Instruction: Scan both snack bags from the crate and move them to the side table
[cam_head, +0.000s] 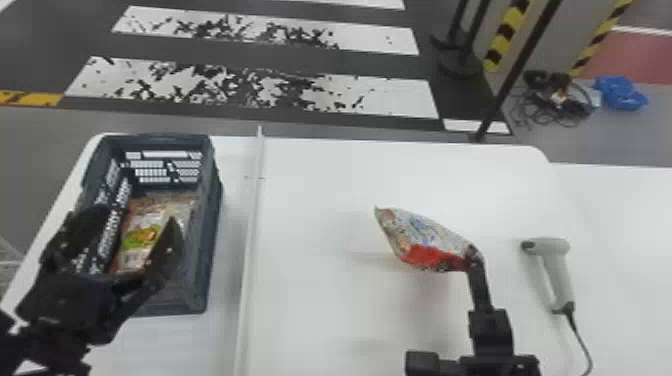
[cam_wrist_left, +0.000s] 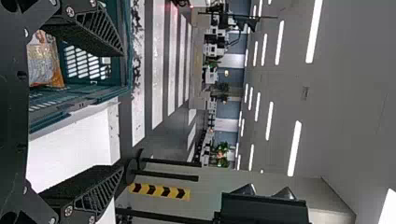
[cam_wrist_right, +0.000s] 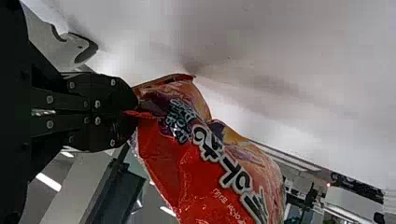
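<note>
Right gripper (cam_head: 472, 252) pinches one edge of the red-and-silver snack bag (cam_head: 435, 250), fingers pressed together on it, bag over the white table (cam_head: 320, 300). Handheld scanner (cam_head: 552, 265) on the tabletop, to the right of the bag. Left gripper (cam_head: 136, 216) at the dark crate (cam_head: 211, 215), fingers spread wide; second snack bag (cam_head: 145, 235) lies inside the crate.

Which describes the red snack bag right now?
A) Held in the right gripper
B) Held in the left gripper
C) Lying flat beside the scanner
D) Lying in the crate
A: the red snack bag is pinched by one end between the closed fingers of the right gripper.
</note>
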